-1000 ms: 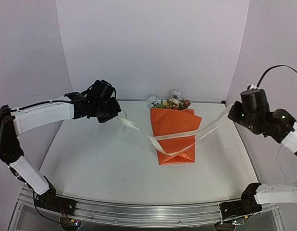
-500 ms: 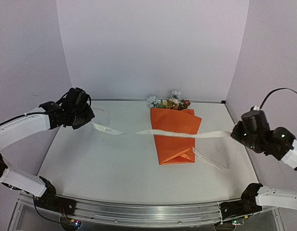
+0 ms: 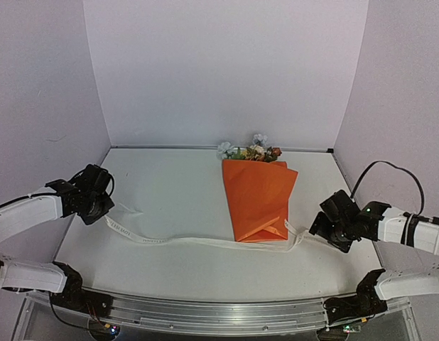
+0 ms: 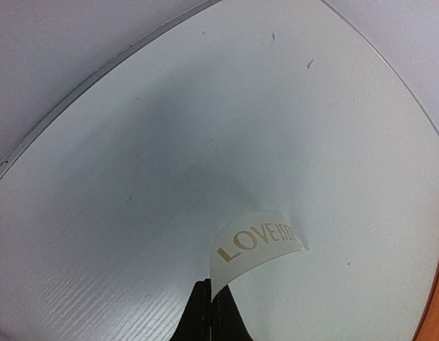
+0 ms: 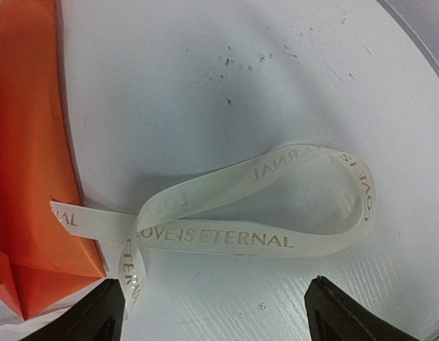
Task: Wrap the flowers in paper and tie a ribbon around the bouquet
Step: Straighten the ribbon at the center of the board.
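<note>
The bouquet is an orange paper (image 3: 258,195) cone lying mid-table, with the flowers (image 3: 251,151) poking out at its far end. The cream ribbon (image 3: 198,242) lies slack on the table along the cone's near tip. My left gripper (image 3: 100,207) is low at the left, shut on the ribbon's left end. In the left wrist view the printed ribbon (image 4: 258,241) curls up from the closed gripper (image 4: 211,288). My right gripper (image 3: 320,226) is open just right of the cone. Its wrist view shows a ribbon loop (image 5: 226,238) lying loose ahead of the gripper (image 5: 216,298), beside the paper (image 5: 28,142).
White walls close in the table (image 3: 170,185) at the back and both sides. A metal rail (image 3: 205,312) runs along the near edge with the arm bases.
Both arms dropped and drew toward the near edge. The ribbon, stretched across the cone before, now lies slack on the table. The right gripper opened and let its end go.
</note>
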Controlling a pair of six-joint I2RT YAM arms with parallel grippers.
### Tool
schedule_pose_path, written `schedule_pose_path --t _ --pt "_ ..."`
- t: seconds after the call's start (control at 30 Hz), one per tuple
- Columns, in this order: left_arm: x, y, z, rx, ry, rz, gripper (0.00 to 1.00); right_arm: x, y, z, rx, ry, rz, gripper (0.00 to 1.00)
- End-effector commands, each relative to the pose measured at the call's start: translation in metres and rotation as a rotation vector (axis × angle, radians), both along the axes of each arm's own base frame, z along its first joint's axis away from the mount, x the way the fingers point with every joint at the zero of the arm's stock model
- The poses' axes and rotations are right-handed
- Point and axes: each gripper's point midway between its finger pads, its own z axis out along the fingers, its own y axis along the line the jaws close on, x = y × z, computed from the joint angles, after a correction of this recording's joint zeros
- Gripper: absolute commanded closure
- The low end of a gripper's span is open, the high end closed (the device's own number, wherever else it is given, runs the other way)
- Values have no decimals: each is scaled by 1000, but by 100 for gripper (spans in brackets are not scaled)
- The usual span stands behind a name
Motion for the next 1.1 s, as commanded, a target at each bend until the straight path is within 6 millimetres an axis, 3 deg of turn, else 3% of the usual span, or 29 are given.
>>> schedule_pose_path --t 0.0,0.13,0.33,0.53,0.83,0.93,1.07 --pt "-1 19 2 3 -26 67 100 1 -5 -6 61 13 -90 6" --pt "4 16 2 -7 -31 52 100 -2 -33 -23 83 39 -237 8" --pt "11 13 3 -22 -39 27 100 17 -58 -34 178 55 -387 23" --pt "17 9 5 -36 -48 8 100 35 -69 -34 206 55 -451 30" --pt "24 9 5 -41 -46 -9 100 36 -83 -53 181 95 -511 45" --pt "25 10 6 -41 -47 -9 100 36 -83 -54 178 97 -509 53" --pt "27 10 9 -45 -52 -10 100 38 -83 -50 182 87 -504 76"
